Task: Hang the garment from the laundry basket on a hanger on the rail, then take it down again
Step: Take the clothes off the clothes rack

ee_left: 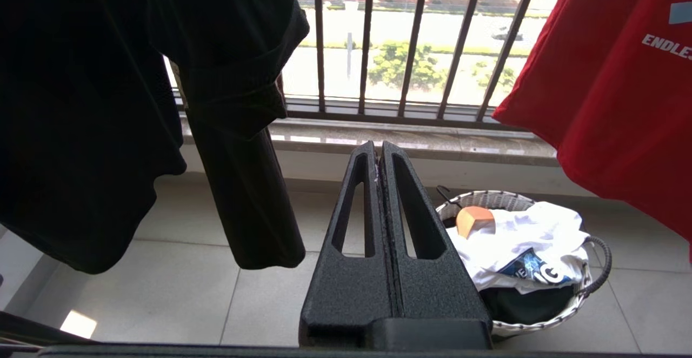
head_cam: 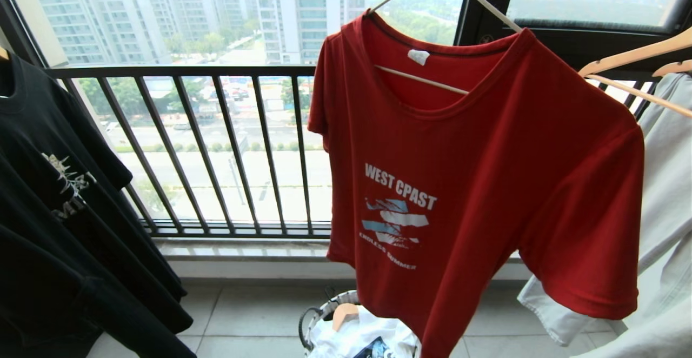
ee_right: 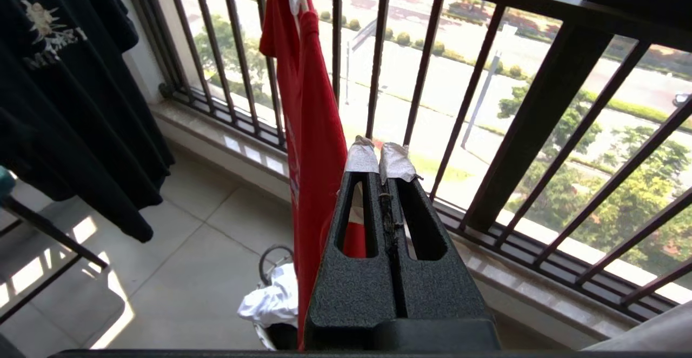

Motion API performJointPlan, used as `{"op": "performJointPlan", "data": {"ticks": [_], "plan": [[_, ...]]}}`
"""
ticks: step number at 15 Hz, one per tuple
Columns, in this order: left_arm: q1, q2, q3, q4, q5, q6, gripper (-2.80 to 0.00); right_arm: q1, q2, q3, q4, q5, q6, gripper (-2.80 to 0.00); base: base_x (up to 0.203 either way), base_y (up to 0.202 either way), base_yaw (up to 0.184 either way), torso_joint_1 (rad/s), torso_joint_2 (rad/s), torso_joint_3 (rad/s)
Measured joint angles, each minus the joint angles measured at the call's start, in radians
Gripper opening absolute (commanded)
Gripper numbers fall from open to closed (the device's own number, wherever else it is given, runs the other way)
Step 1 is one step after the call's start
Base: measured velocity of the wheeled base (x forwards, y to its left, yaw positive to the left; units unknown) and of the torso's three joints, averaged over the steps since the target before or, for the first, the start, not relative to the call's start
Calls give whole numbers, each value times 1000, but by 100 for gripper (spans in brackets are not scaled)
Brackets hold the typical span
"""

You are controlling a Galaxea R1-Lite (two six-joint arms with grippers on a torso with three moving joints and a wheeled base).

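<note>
The garment [head_cam: 476, 185], a red T-shirt with a white and blue "WEST" print, hangs on the thin off-white hanger [head_cam: 421, 80] in front of the window; the rail is above the head view. Below it on the floor stands the laundry basket [head_cam: 324, 312], woven and whitish with dark handles. My left gripper [ee_left: 377, 150] is shut and empty, low over the tiles, left of the basket [ee_left: 503, 198] and the garment's hem [ee_left: 621, 104]. My right gripper [ee_right: 381, 155] is shut and empty, its taped tips just beside the garment's edge [ee_right: 313, 131]. Neither gripper shows in the head view.
A black T-shirt [head_cam: 65, 212] hangs at the left. At the right, a tan wooden hanger [head_cam: 638, 55] carries a pale shirt [head_cam: 665, 212]. A white printed garment [ee_left: 530, 244] and a tan hanger end [ee_left: 473, 220] lie in the basket. The balcony railing [head_cam: 216, 147] stands behind.
</note>
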Motion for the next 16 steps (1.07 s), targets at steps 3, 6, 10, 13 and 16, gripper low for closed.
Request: {"op": "performJointPlan", "data": {"ticks": [3,6,10,13,16], "plan": [[0,0,0,0,0,0,-280,79,153,-148,37,0,-44,-280,0,0,0,0,0,0],[1,0,0,0,0,0,-280,123,293,-263,46,-6,-106,-280,0,0,0,0,0,0],[0,0,0,0,0,0,-280,143,431,-410,42,-9,-140,0,0,0,0,0,0,0],[0,0,0,0,0,0,-280,184,494,-475,39,-18,-141,0,0,0,0,0,0,0],[1,0,0,0,0,0,-280,239,553,-551,23,-65,-142,0,0,0,0,0,0,0]]}}
